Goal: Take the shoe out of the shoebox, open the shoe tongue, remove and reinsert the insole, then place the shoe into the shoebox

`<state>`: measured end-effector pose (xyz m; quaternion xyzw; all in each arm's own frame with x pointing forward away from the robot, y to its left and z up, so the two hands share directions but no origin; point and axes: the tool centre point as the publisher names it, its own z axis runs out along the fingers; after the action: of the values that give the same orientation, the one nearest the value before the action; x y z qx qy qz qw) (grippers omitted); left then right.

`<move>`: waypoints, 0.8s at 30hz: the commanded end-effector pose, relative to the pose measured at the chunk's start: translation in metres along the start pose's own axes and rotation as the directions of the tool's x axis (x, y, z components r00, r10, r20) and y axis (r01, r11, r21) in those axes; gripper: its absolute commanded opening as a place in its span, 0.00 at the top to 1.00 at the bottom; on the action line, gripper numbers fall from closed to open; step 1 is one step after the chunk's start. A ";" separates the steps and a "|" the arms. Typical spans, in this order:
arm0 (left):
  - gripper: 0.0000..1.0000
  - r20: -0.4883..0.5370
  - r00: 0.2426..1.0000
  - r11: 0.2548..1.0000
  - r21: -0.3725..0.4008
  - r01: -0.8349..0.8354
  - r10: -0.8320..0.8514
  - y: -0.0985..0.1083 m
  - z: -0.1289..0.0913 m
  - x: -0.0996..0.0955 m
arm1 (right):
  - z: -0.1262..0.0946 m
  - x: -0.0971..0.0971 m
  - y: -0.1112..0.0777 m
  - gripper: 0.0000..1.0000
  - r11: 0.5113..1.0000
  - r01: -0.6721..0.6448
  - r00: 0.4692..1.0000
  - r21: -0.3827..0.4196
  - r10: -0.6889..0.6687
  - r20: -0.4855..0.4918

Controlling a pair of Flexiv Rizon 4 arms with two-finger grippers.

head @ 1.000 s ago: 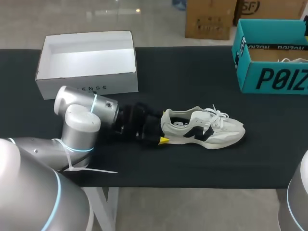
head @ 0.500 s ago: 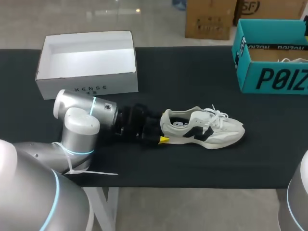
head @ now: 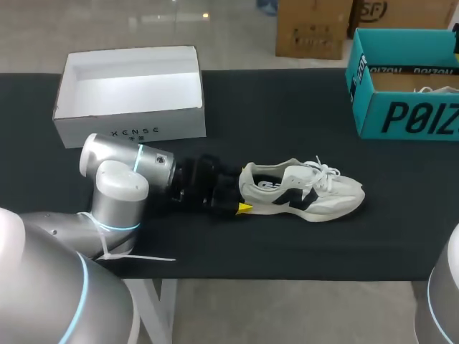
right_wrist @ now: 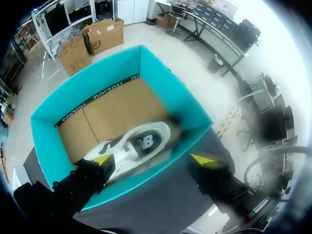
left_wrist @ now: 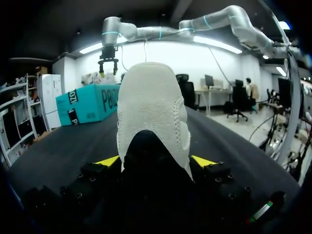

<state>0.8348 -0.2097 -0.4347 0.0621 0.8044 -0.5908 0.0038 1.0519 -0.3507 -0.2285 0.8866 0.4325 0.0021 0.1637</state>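
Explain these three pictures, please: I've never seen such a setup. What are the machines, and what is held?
Two robot arms work at a black table. One picture looks down from above; the round ones come from a camera on each wrist. On the table are a white shoebox, a teal shoebox and a shoe. The left gripper has its fingers either side of the shoe's heel, apparently touching both sides. The right gripper hangs open above the teal shoebox, where a second shoe lies.

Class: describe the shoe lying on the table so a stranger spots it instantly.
On the black table, nearer the robot than the white box and the teal box, lies a cream shoe, heel between the left gripper's fingers. The other shoe sits inside the teal box.
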 end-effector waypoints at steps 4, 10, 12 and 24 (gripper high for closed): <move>1.00 -0.003 1.000 1.000 -0.004 -0.001 0.001 0.002 0.000 -0.001 | 0.000 0.000 0.000 0.00 1.000 -0.001 1.000 0.000 0.001 0.000; 1.00 -0.003 1.000 1.000 -0.004 -0.001 0.001 0.002 0.000 -0.001 | -0.010 0.017 -0.029 0.00 1.000 -0.014 1.000 0.020 0.014 0.025; 1.00 -0.003 1.000 1.000 -0.004 -0.001 0.001 0.002 0.000 -0.001 | -0.018 0.020 -0.046 0.00 0.999 -0.026 0.999 0.027 0.025 0.036; 1.00 -0.003 1.000 1.000 -0.004 -0.001 0.001 0.002 0.000 -0.001 | -0.075 0.041 -0.164 0.00 0.991 0.088 0.996 0.103 -0.090 0.013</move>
<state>0.8348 -0.2096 -0.4348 0.0622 0.8044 -0.5909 0.0038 0.9741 -0.2286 -0.2155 0.8836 0.4533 -0.0500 0.1061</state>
